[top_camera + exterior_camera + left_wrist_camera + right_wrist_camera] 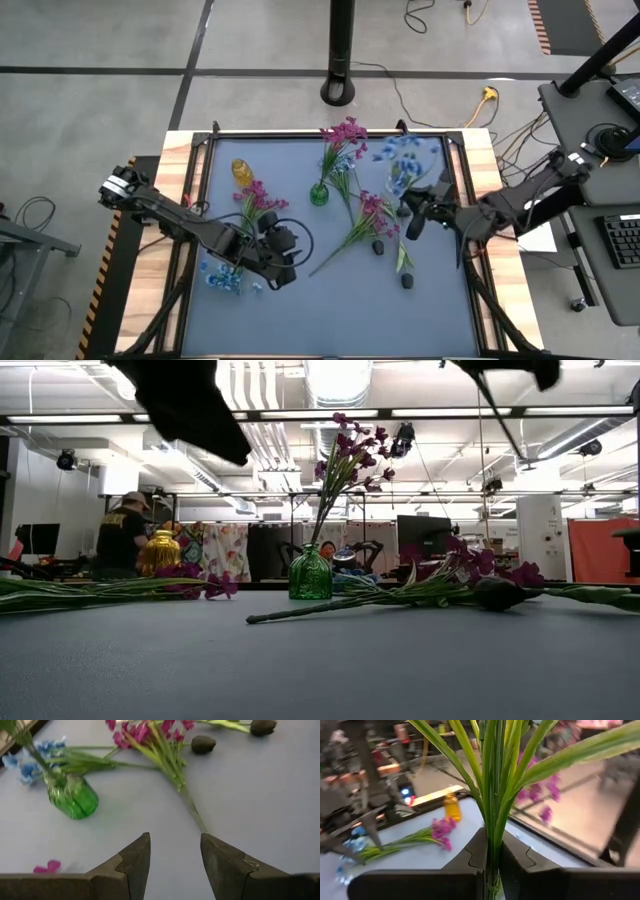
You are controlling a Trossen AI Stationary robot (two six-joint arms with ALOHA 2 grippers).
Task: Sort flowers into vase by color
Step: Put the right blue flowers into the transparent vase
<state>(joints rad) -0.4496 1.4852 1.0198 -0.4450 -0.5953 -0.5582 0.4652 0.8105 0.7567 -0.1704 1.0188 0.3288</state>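
A green glass vase (319, 193) (310, 573) (72, 797) stands mid-table with magenta flowers (345, 133) in it. A yellow vase (241, 172) stands to its left. One magenta sprig (256, 200) lies flat near the yellow vase, another (365, 220) (150, 737) lies at the centre. Dark buds (379, 246) (407, 281) rest on the mat, and a blue sprig (222, 278) lies near left. My left gripper (288, 262) (175, 855) hovers open beside the centre sprig's stem end. My right gripper (412, 220) (492, 860) is shut on a blue-flowered sprig (405, 160). My right gripper pinches the blue sprig's bundled green stems (492, 852) between its two fingers, below the long leaves (470, 755). The leaves and blooms stretch away beyond the fingertips, toward the table's far edge. The sprig is lifted clear of the mat.
The dark mat (340, 310) sits in a black frame on a wooden table. A post base (340, 92) and cables lie on the floor beyond the far edge. A person (120, 535) stands in the room behind. Bare mat shows along the near side.
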